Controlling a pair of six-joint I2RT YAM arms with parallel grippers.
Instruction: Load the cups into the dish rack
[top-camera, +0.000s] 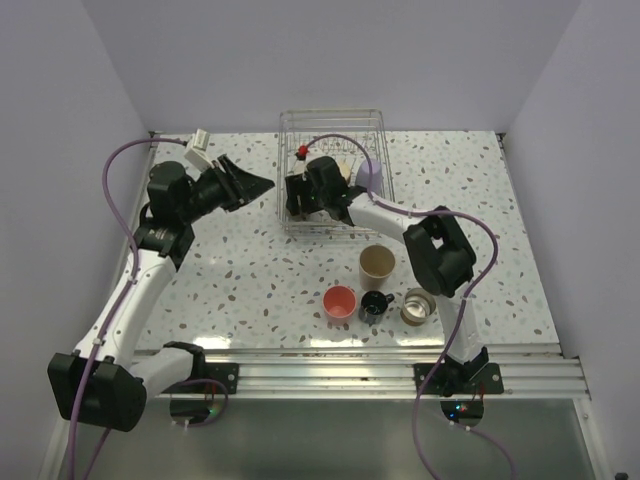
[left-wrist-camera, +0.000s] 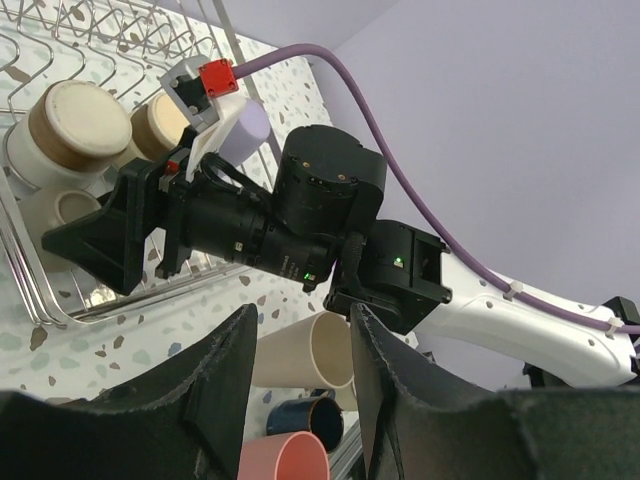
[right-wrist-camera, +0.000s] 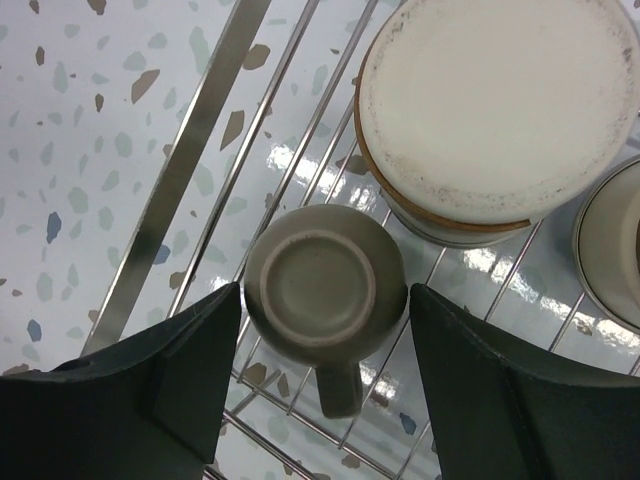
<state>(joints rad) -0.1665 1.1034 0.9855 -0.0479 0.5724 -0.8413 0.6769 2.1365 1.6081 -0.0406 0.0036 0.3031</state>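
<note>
The dish rack (top-camera: 331, 122) stands at the back centre. My right gripper (top-camera: 297, 196) reaches down into its near left part. In the right wrist view its fingers (right-wrist-camera: 190, 350) stand open on either side of a small grey-beige handled cup (right-wrist-camera: 312, 286), which rests upside down on the wires (right-wrist-camera: 205, 130). A bigger upturned cup (right-wrist-camera: 495, 105) sits beside it, and a lavender cup (top-camera: 368, 175) is at the rack's right. On the table stand a tan cup (top-camera: 377, 265), a coral-pink cup (top-camera: 340, 302), a black mug (top-camera: 374, 305) and a metal cup (top-camera: 418, 306). My left gripper (top-camera: 258, 185) hovers left of the rack, open and empty.
The left wrist view looks past its own fingers (left-wrist-camera: 215, 385) at the right arm's wrist (left-wrist-camera: 325, 190), the rack's edge (left-wrist-camera: 60, 305), the tan cup (left-wrist-camera: 315, 355) and the black mug (left-wrist-camera: 305, 425). White walls close in the speckled table (top-camera: 240, 280). A metal rail (top-camera: 350, 375) runs along the near edge.
</note>
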